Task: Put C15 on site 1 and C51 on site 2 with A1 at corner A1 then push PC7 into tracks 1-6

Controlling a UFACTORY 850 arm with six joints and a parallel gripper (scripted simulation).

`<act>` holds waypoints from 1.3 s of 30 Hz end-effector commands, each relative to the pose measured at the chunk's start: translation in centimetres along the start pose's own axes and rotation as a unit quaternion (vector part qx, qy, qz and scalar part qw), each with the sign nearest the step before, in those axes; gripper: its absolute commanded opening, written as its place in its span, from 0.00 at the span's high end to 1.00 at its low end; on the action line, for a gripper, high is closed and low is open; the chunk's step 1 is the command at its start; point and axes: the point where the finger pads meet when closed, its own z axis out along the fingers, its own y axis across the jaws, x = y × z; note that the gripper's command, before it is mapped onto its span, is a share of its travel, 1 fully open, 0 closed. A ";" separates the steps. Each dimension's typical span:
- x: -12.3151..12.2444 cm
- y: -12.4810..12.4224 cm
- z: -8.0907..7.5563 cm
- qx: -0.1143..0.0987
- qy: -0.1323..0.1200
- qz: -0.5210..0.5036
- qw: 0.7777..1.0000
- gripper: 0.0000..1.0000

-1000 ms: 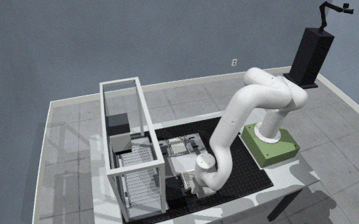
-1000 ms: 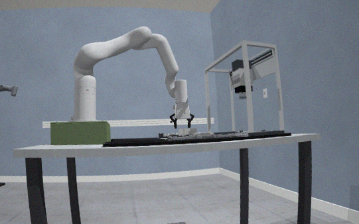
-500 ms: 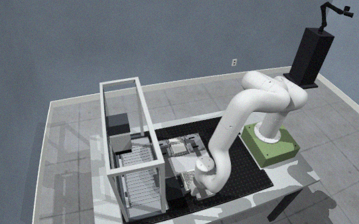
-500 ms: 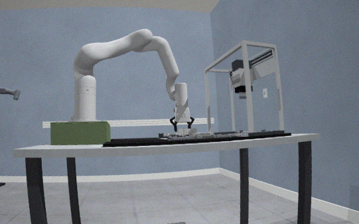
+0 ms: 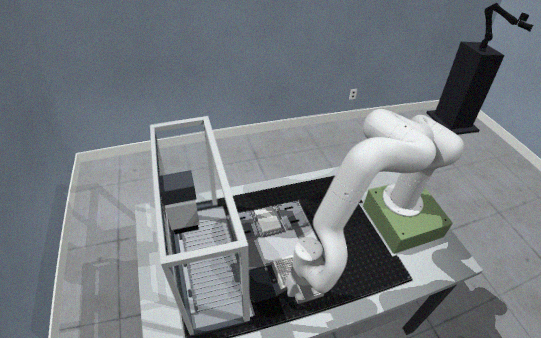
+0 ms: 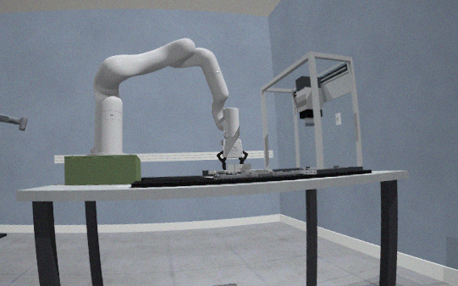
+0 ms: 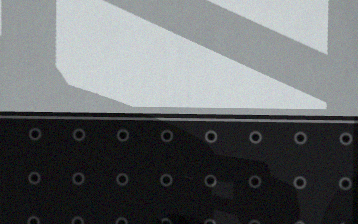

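Observation:
My gripper (image 6: 232, 162) is open, with nothing between the fingers. It hangs pointing down, just above the low parts on the black mat (image 6: 250, 177). In the overhead view the wrist (image 5: 309, 256) covers the fingers. Beside it a plate with a fine grid of wells (image 5: 283, 267) shows partly under the arm. A white block-like plate (image 5: 270, 223) sits in a nest farther back. A dark, low part (image 5: 264, 286) lies in front of the rails (image 5: 210, 267); I cannot tell whether it is the carrier. The wrist view shows only the perforated mat (image 7: 130, 175) and the table top (image 7: 180, 60) beyond its edge, no fingers.
The white instrument frame (image 5: 197, 220) stands over the rails, with a grey head (image 5: 179, 197) inside it. The arm's green base block (image 5: 407, 220) is at the right of the mat. A black pedestal (image 5: 467, 85) with a small arm stands on the floor behind.

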 end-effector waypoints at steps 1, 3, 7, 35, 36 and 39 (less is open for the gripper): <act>0.0 0.1 0.1 -0.001 0.000 0.000 1.000 0.00; 0.0 0.1 0.2 -0.001 0.000 0.000 1.000 0.00; 0.0 0.1 0.5 -0.001 0.000 0.000 1.000 0.00; 0.0 0.1 1.9 -0.001 0.000 0.000 1.000 0.00; 0.0 0.1 1.9 -0.001 0.000 0.000 1.000 0.00; 0.0 0.1 1.9 -0.001 0.000 0.000 1.000 0.00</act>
